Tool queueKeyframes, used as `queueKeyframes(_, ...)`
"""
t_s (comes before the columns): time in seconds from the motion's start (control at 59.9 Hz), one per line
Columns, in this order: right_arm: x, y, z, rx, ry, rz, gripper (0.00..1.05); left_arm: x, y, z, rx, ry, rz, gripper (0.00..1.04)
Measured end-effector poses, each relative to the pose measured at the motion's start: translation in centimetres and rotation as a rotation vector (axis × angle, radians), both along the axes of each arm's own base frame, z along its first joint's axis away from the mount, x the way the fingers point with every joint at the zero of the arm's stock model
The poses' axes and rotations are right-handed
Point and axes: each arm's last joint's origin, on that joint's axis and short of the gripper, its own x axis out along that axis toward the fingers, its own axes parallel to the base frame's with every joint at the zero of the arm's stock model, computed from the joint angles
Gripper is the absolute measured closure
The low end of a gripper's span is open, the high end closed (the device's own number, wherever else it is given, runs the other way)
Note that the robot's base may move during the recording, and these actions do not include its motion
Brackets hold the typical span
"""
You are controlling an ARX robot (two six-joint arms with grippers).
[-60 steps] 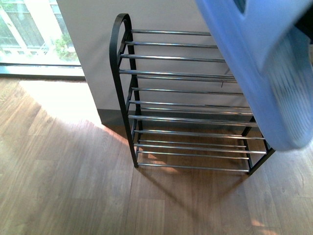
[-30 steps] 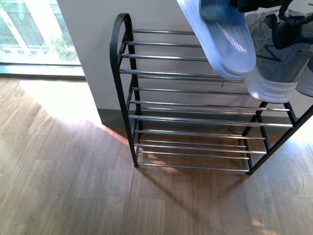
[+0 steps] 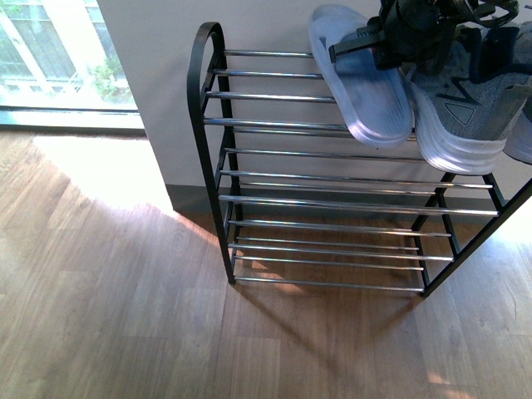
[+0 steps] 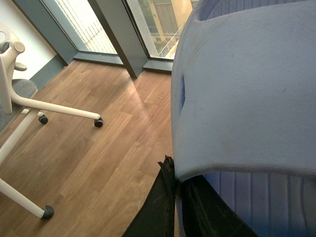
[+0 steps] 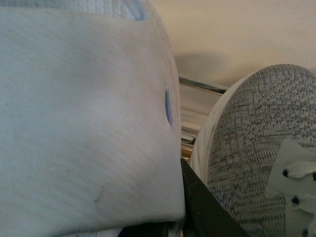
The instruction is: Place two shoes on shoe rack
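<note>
Front view, going left to right: bright window [image 3: 58, 58] on the far left with sun spilling onto the wood floor [image 3: 108, 316], then the shoe rack [image 3: 208, 125] standing against the pale wall [image 3: 158, 83]. The lower shelves are just bare rods. Up on the top tier a pale blue slide [image 3: 362, 87] lies flat on the rods, heel end toward the camera. The dark right gripper [image 3: 391, 41] sits on its strap end. Those fingers are clamped on the strap. Touching the slide on its right is a grey sneaker [image 3: 461, 108], white sole facing out over the front rod. A bit of a second grey shoe [image 3: 519, 133] peeks in at the right edge.

Left wrist view: the slide's strap [image 4: 247, 94] fills most of the shot, and the left gripper [image 4: 178, 207] has a dark finger on either side of the strap's edge, so it's pinching it. Can't tell if it's the same slide. Floor, window frames and a white chair base [image 4: 29, 103] sit behind.

Right wrist view: strap [image 5: 84, 113] up close, one dark finger [image 5: 202, 210] under it, sneaker toe [image 5: 252, 138] right beside.
</note>
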Motion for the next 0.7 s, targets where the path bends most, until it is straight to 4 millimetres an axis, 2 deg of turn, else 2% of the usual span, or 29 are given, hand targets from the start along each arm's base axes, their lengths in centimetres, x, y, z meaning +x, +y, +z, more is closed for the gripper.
queueKeyframes(0.2, 0.6, -0.6, -0.1, 0.006, 0.038, -0.036, 1.03, 0.0, 0.0, 0.0, 0.0, 0.0, 0.0, 1.03)
queueKeyframes(0.284, 0.6, -0.8, 0.1, 0.092, 0.046, -0.045, 0.86, 0.0, 0.0, 0.0, 0.0, 0.0, 0.0, 1.03)
queueKeyframes(0.384, 0.1, -1.1, 1.1, 0.18, 0.056, -0.047, 0.72, 0.0, 0.0, 0.0, 0.0, 0.0, 0.0, 1.03)
queueKeyframes(0.484, -2.0, -1.8, 4.8, 0.297, 0.027, -0.027, 0.51, 0.0, 0.0, 0.0, 0.0, 0.0, 0.0, 1.03)
queueKeyframes(0.601, -4.6, -3.1, 9.0, 0.391, -0.062, 0.029, 0.35, 0.0, 0.0, 0.0, 0.0, 0.0, 0.0, 1.03)
queueKeyframes(0.667, -6.8, -4.7, 11.7, 0.423, -0.175, 0.04, 0.25, 0.0, 0.0, 0.0, 0.0, 0.0, 0.0, 1.03)
queueKeyframes(0.701, -8.1, -5.8, 12.9, 0.409, -0.285, 0.024, 0.26, 0.0, 0.0, 0.0, 0.0, 0.0, 0.0, 1.03)
